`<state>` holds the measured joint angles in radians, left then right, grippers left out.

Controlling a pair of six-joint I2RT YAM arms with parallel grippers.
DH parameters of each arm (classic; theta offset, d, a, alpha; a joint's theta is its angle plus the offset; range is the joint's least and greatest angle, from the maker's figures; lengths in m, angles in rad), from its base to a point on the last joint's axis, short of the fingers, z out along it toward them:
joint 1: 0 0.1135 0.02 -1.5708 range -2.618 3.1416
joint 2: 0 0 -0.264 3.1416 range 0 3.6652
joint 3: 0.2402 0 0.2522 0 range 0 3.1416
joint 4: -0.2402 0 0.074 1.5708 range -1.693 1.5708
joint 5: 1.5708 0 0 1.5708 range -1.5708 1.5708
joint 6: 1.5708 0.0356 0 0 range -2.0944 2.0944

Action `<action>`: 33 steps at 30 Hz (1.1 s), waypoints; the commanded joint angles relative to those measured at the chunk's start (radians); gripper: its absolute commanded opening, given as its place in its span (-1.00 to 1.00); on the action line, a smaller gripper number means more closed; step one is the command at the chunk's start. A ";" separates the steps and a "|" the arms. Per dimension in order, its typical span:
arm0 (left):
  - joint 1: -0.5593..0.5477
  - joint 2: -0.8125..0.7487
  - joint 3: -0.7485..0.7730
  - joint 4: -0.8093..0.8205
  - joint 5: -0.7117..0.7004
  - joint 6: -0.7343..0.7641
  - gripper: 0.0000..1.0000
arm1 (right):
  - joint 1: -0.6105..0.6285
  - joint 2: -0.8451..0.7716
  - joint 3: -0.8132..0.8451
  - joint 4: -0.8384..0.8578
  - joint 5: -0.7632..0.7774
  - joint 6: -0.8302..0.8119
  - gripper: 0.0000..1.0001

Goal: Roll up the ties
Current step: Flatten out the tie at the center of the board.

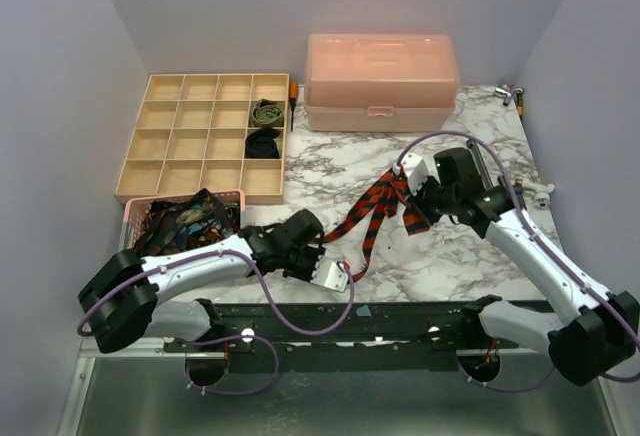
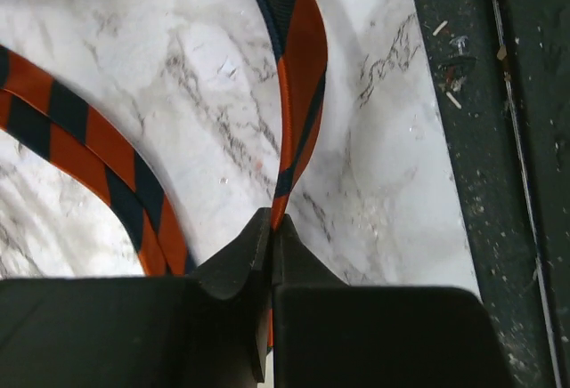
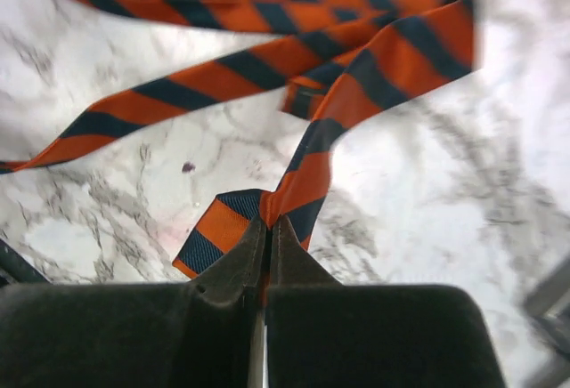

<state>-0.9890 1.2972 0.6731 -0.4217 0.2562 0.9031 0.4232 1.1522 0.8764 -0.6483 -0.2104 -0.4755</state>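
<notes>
An orange-and-navy striped tie [image 1: 372, 208] lies in loose loops on the marble table [image 1: 330, 161]. My left gripper [image 1: 343, 276] sits at the tie's near end by the table's front edge. In the left wrist view that gripper [image 2: 272, 218] is shut on the narrow strip of the tie [image 2: 298, 76], edge-on between the fingers. My right gripper [image 1: 420, 206] is at the tie's right end. The right wrist view shows it [image 3: 269, 222] shut on a fold of the tie [image 3: 303, 183] beside the wide tip.
A divided tan tray [image 1: 180, 146] at back left holds a rolled olive tie [image 1: 266, 113] and a rolled dark tie [image 1: 263, 143]. A pink basket [image 1: 135, 214] of loose ties stands at near left. A pink lidded box [image 1: 380, 81] is at the back, with small tools [image 1: 510, 94] to its right.
</notes>
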 commanded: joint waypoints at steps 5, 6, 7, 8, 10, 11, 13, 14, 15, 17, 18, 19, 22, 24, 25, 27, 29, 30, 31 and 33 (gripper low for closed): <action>0.249 -0.169 0.109 -0.358 0.235 0.018 -1.00 | -0.140 -0.098 0.239 -0.134 0.081 0.116 -0.99; 0.273 -0.186 0.116 -0.381 0.237 0.041 -1.00 | -0.192 -0.090 0.274 -0.150 0.085 0.110 -0.99; 0.293 -0.198 0.122 -0.400 0.236 0.055 -1.00 | -0.240 -0.079 0.298 -0.165 0.078 0.097 -0.99; 0.319 -0.209 0.127 -0.416 0.241 0.071 -1.00 | -0.306 -0.058 0.321 -0.185 0.057 0.082 -0.99; 0.361 -0.221 0.142 -0.443 0.253 0.100 -1.00 | -0.452 0.001 0.355 -0.231 -0.010 0.040 -0.99; 0.381 -0.220 0.150 -0.451 0.251 0.111 -1.00 | -0.528 0.039 0.366 -0.250 -0.056 0.007 -0.99; 0.416 -0.204 0.158 -0.439 0.244 0.123 -1.00 | -0.666 0.116 0.366 -0.265 -0.108 -0.056 -0.99; 0.428 -0.191 0.160 -0.426 0.235 0.125 -1.00 | -0.714 0.150 0.355 -0.258 -0.103 -0.088 -0.99; 0.439 -0.171 0.162 -0.413 0.229 0.125 -1.00 | -0.749 0.190 0.330 -0.236 -0.091 -0.120 -0.99; 0.455 -0.118 0.174 -0.392 0.226 0.117 -1.00 | -0.810 0.247 0.280 -0.199 -0.073 -0.168 -0.99; 0.460 -0.089 0.189 -0.391 0.226 0.113 -1.00 | -0.826 0.275 0.257 -0.187 -0.063 -0.191 -0.99; 0.465 -0.054 0.203 -0.388 0.227 0.100 -1.00 | -0.846 0.294 0.241 -0.177 -0.059 -0.208 -0.99; 0.478 0.037 0.253 -0.359 0.230 0.051 -0.90 | -0.887 0.334 0.200 -0.161 -0.056 -0.244 -0.99; 0.481 0.083 0.280 -0.322 0.221 0.011 -0.80 | -0.894 0.345 0.175 -0.151 -0.041 -0.262 -0.99; 0.483 0.103 0.295 -0.307 0.217 -0.001 -0.77 | -0.895 0.346 0.162 -0.141 -0.028 -0.271 -0.99; 0.484 0.145 0.328 -0.274 0.194 -0.034 -0.76 | -0.904 0.348 0.143 -0.115 0.000 -0.287 -0.99; 0.494 0.186 0.369 -0.268 0.188 -0.049 -0.80 | -0.924 0.357 0.156 -0.112 0.013 -0.308 -0.99; 0.499 0.206 0.394 -0.279 0.196 -0.052 -0.84 | -0.937 0.362 0.166 -0.115 0.017 -0.325 -0.99; 0.506 0.220 0.419 -0.293 0.205 -0.055 -0.86 | -0.946 0.370 0.176 -0.116 0.024 -0.345 -0.99; 0.520 0.241 0.448 -0.296 0.218 -0.068 -0.86 | -0.953 0.380 0.180 -0.107 0.051 -0.376 -0.98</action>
<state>-0.4976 1.4998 1.0485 -0.7311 0.4454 0.8803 -0.5003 1.5059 1.0328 -0.7872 -0.2234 -0.7628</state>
